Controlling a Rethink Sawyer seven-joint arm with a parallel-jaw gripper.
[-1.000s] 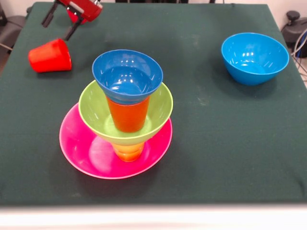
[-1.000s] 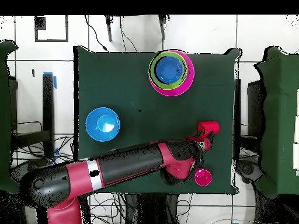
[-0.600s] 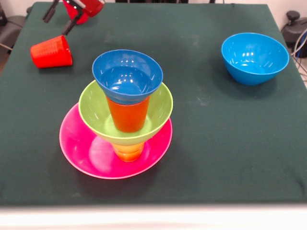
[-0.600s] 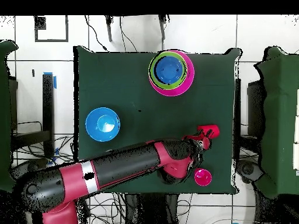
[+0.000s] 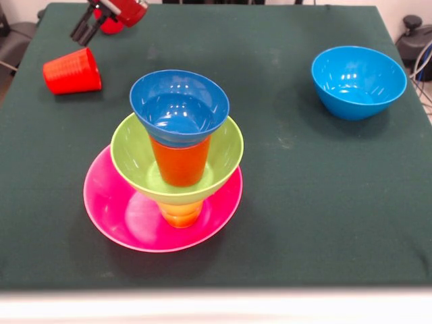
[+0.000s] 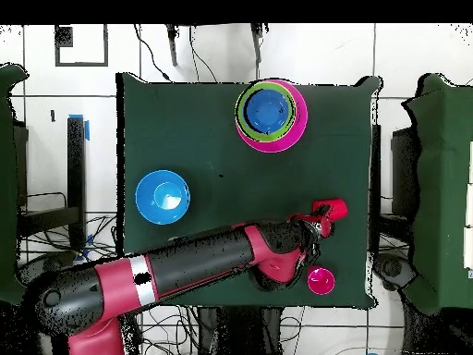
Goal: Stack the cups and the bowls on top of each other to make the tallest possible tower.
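The gripper [image 5: 85, 30] has lifted clear of the fallen red cup [image 5: 71, 71].

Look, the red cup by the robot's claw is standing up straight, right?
No. The red cup is lying on its side on the green cloth, as the front view shows. It is by the claw, though.

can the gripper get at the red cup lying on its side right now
Probably yes. The gripper hangs just beside the red cup, with nothing standing between them; the tower stands well away.
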